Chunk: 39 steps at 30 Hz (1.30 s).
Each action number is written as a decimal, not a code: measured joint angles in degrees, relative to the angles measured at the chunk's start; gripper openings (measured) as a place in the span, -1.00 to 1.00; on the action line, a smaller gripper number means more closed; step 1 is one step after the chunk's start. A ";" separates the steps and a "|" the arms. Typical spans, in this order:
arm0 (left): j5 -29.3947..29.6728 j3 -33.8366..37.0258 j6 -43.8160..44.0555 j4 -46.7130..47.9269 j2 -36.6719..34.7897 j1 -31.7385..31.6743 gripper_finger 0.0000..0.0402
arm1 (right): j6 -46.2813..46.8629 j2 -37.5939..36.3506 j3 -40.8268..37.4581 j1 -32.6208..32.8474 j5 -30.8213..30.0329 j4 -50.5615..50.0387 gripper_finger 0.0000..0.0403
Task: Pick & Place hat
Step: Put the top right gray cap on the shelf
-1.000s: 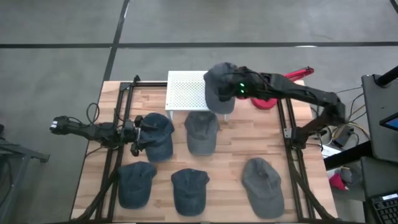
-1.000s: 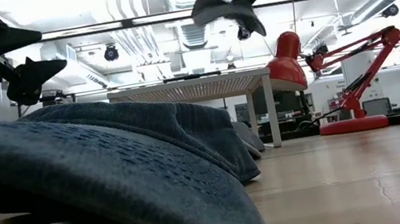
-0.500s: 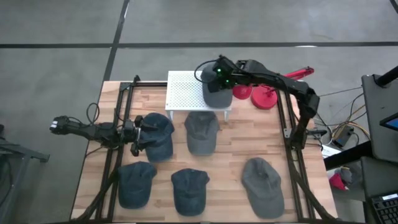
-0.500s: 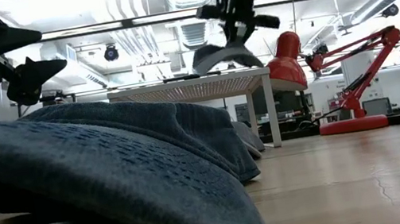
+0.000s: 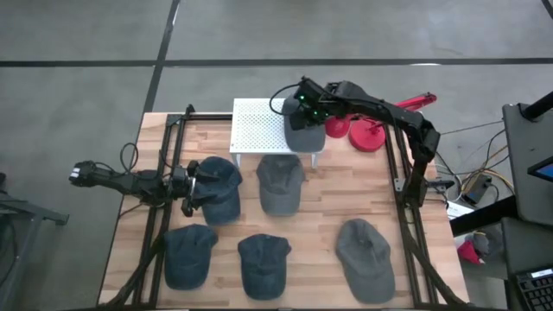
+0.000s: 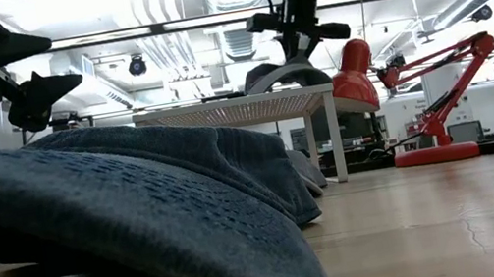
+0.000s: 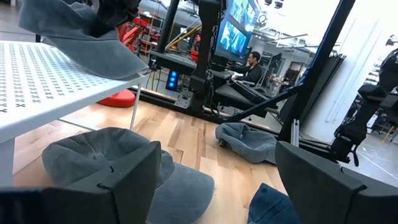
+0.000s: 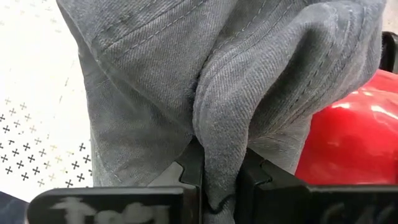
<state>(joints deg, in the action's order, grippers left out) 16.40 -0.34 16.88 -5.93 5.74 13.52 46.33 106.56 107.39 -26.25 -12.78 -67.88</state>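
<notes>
A grey cap (image 5: 302, 131) sits on the right end of the white perforated stand (image 5: 257, 128), its underside on the stand top (image 6: 223, 112). My right gripper (image 5: 304, 104) is above it, shut on the cap's crown; in the low view it stands over the cap (image 6: 285, 75). My left gripper (image 5: 194, 186) waits, open, beside a blue cap (image 5: 220, 190) at the table's left. Its wrist view shows its gripper (image 7: 214, 186) with the fingers wide apart. My right gripper pinches a bunched fold of the grey cap's crown (image 8: 217, 163) between its two fingers (image 8: 189, 167). It comes from above, pointing down. The cap hangs below the fingers with its lower part resting on the stand's right end (image 6: 304, 90); the cloth is gathered into creases at the pinch.
Several other caps lie on the wooden table: a grey one (image 5: 279, 183) below the stand, two blue ones (image 5: 188, 255) (image 5: 262, 263) near the front edge and a grey one (image 5: 365, 257) at the front right. A red desk lamp (image 5: 371, 134) stands right of the stand.
My right gripper has moved toward the table's left and down, carrying the grey cap. The cap hung high in the air a second ago; it now rests on the right end of the white stand, still held.
</notes>
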 joint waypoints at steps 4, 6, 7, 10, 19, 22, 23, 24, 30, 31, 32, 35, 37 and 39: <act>-0.01 0.00 0.06 -0.01 0.02 0.01 0.58 | 0.07 0.00 -0.07 -0.01 -0.02 0.00 -0.81; 0.00 0.00 0.09 0.00 0.02 0.01 0.58 | 0.17 0.00 -0.07 -0.01 -0.04 0.33 -0.81; -0.01 0.00 0.14 -0.02 0.01 0.01 0.58 | 0.17 0.00 -0.07 -0.05 -0.09 0.75 -0.81; 0.00 0.00 1.28 -0.02 0.02 0.01 0.58 | 0.25 0.00 -0.10 -0.10 -0.20 1.18 -0.81; -0.01 0.00 2.75 -0.02 0.01 0.01 0.58 | 1.53 0.00 -0.17 -0.06 -0.22 1.21 -0.81; -0.01 0.00 2.78 -0.02 0.02 0.00 0.58 | 1.51 0.00 -0.20 -0.01 -0.22 1.20 -0.79; 0.00 -0.01 2.78 -0.02 0.01 0.01 0.58 | 1.50 0.00 -0.20 -0.01 -0.22 1.20 -0.77; -0.01 0.00 2.78 -0.01 0.02 0.01 0.58 | 1.48 0.00 -0.22 -0.01 -0.22 1.22 -0.74; -0.01 0.00 2.80 -0.02 0.02 0.00 0.58 | 1.30 0.00 -0.23 -0.01 -0.23 1.27 -0.53; -0.01 0.00 2.81 -0.02 0.02 0.00 0.58 | 1.29 0.00 -0.24 -0.01 -0.24 1.27 -0.49; -0.01 0.00 2.82 -0.02 0.02 0.01 0.58 | 1.29 0.00 -0.24 -0.01 -0.23 1.27 -0.46; -0.02 0.00 2.82 -0.02 0.02 0.00 0.58 | 1.27 0.00 -0.26 -0.01 -0.23 1.25 -0.38; -0.02 0.00 2.82 -0.02 0.02 0.00 0.58 | 1.27 0.00 -0.26 -0.01 -0.24 1.22 -0.34; -0.01 0.00 2.82 -0.02 0.02 0.00 0.58 | 1.27 0.00 -0.26 -0.01 -0.22 1.22 -0.30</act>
<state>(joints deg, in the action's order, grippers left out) 16.39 -0.34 19.71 -5.96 5.76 13.52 47.59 106.56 107.13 -26.26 -12.99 -66.66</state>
